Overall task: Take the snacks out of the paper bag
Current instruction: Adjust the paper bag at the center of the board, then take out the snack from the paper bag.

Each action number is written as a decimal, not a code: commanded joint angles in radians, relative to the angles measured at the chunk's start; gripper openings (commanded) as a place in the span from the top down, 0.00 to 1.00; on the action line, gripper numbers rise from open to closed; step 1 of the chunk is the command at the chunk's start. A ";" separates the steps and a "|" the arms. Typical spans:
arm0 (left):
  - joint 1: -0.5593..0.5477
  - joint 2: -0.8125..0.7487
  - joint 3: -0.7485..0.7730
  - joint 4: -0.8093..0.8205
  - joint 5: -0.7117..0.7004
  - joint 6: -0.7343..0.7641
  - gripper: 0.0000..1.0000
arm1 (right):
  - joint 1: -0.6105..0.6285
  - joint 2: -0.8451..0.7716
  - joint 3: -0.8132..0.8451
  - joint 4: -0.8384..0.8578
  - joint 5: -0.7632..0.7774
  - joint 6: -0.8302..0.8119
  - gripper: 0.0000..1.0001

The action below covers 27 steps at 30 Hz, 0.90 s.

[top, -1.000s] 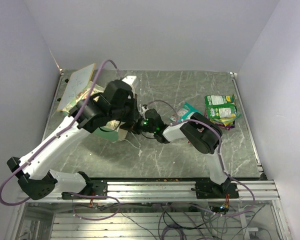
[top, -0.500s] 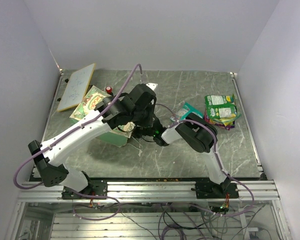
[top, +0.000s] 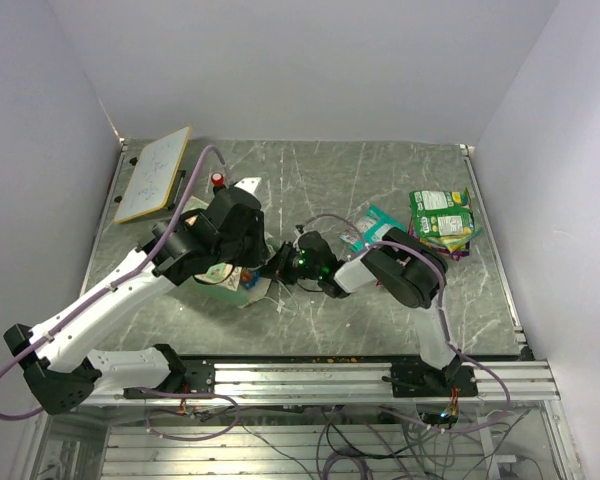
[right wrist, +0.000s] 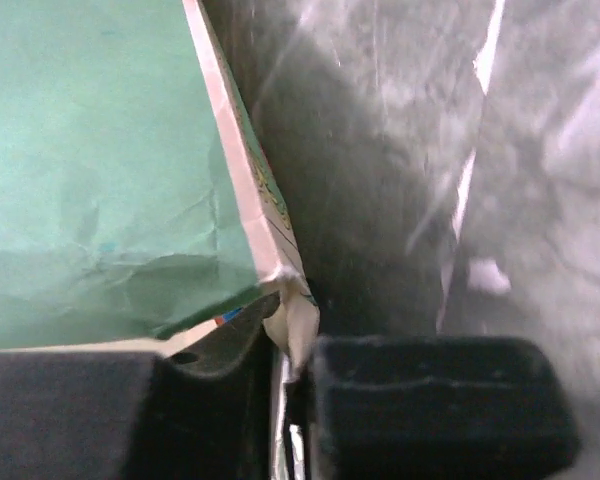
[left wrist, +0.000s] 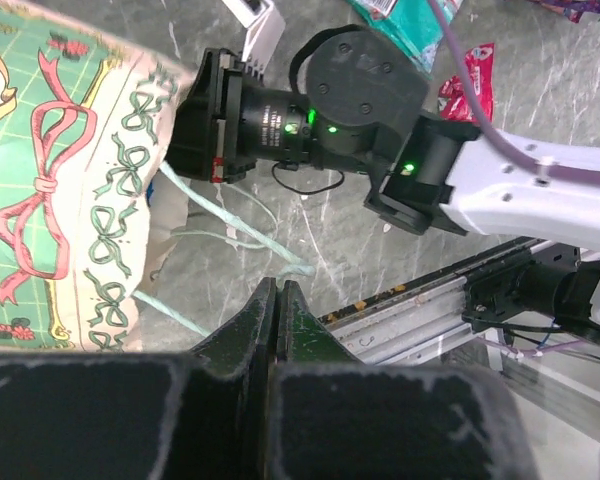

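Worktop [top: 380, 300]: grey marbled slab, carries everything.
Paper bag [left wrist: 70, 200]: lying on its side, L-centre of worktop, partly under L arm; mint/cream w/ pink ribbon print. String handles [left wrist: 230, 240] trail loose on the slab.
Board [top: 155, 173]: flat, white, far-L corner, apart from bag.
Snacks [top: 442, 218]: green packets stacked at R edge of worktop, well apart from bag. Teal packet [top: 378, 222] lies betw. stack & R arm, red-pink packet [left wrist: 467, 85] nr it. Inside of bag partly visible.
R hand [right wrist: 292, 360]: closed, pinching the bag's edge; cream paper sits betw. its fingers.
L hand [left wrist: 277, 292]: closed, fingers pressed together, nothing seen betw. them; just beside bag & strings.
Bottle [top: 218, 180]: small, red cap, far side, nr board.
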State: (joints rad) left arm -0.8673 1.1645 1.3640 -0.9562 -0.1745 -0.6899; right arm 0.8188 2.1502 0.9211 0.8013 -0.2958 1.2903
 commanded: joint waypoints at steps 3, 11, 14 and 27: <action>0.008 -0.059 -0.093 0.066 -0.001 -0.092 0.93 | -0.016 -0.214 -0.100 -0.199 0.056 -0.225 0.72; 0.019 -0.147 -0.162 0.099 0.021 -0.142 0.93 | -0.018 -0.510 -0.242 -0.459 0.136 -0.624 0.51; 0.020 -0.155 -0.153 0.098 0.020 -0.148 0.93 | -0.013 -0.640 -0.337 -0.391 0.073 -0.772 0.50; 0.021 -0.169 -0.096 0.060 0.009 -0.177 0.93 | 0.146 -0.604 -0.379 0.140 -0.026 -1.291 0.44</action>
State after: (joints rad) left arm -0.8524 1.0206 1.2324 -0.9028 -0.1688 -0.8425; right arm 0.9436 1.4616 0.4835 0.7162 -0.3492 0.1715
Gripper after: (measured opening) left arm 0.072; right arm 0.556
